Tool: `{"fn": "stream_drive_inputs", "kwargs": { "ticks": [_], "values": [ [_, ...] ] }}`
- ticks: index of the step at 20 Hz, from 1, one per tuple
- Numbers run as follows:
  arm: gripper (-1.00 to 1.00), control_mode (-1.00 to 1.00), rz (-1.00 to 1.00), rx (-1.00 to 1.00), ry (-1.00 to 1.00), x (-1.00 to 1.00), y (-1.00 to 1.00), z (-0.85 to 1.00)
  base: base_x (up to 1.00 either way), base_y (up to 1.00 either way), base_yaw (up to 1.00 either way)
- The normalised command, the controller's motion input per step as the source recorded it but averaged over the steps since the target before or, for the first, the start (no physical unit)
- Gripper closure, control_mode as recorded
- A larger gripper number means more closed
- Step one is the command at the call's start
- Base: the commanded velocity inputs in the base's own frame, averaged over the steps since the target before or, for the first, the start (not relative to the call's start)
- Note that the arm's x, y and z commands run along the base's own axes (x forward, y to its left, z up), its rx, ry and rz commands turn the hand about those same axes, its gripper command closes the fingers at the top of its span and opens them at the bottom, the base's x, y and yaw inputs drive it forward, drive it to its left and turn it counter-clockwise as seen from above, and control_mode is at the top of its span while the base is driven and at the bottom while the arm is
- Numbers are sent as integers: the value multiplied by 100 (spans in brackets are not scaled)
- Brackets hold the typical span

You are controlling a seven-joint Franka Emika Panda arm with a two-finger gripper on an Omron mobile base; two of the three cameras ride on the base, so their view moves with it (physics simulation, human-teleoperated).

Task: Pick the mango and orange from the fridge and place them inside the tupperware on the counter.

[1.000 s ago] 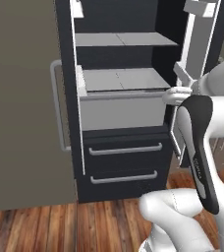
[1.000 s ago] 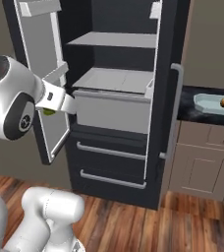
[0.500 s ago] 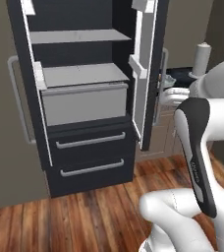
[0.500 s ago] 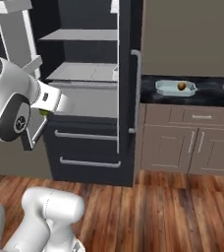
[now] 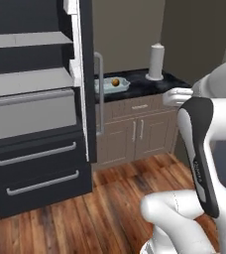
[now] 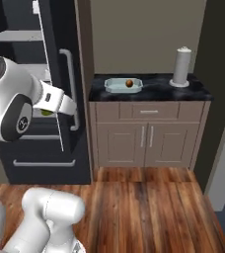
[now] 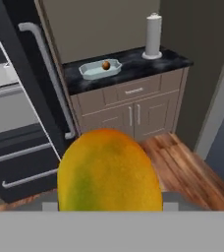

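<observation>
End effector (image 7: 109, 209) is clamped around the mango (image 7: 109, 170), carried well short of the tupperware (image 7: 100, 69), where the orange (image 7: 105, 65) already sits. Smooth, rounded and light, the mango seems liable to slip; gripping across its middle looks safest.

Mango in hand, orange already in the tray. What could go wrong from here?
1. The mango hides the fingers in the hand view, so the grip can't be checked; it might slip in transit.
2. The orange already sits in the tupperware; the drop may knock it.
3. The open fridge door stands beside the counter; the swing may clip it.
</observation>
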Motion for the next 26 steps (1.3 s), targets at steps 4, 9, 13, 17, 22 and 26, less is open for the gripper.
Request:
{"fn": "stream_drive_inputs", "kwargs": {
  "ticks": [4,9,13,17,22,26],
  "values": [
    [100,100,0,0,0,0,0,0,33,-72,-2],
    [100,100,0,0,0,0,0,0,47,-55,0],
    [100,100,0,0,0,0,0,0,46,-44,0],
    [100,100,0,0,0,0,0,0,43,-44,0],
    [100,100,0,0,0,0,0,0,44,-44,0],
    [100,100,0,0,0,0,0,0,46,-41,0]
  ]
}}
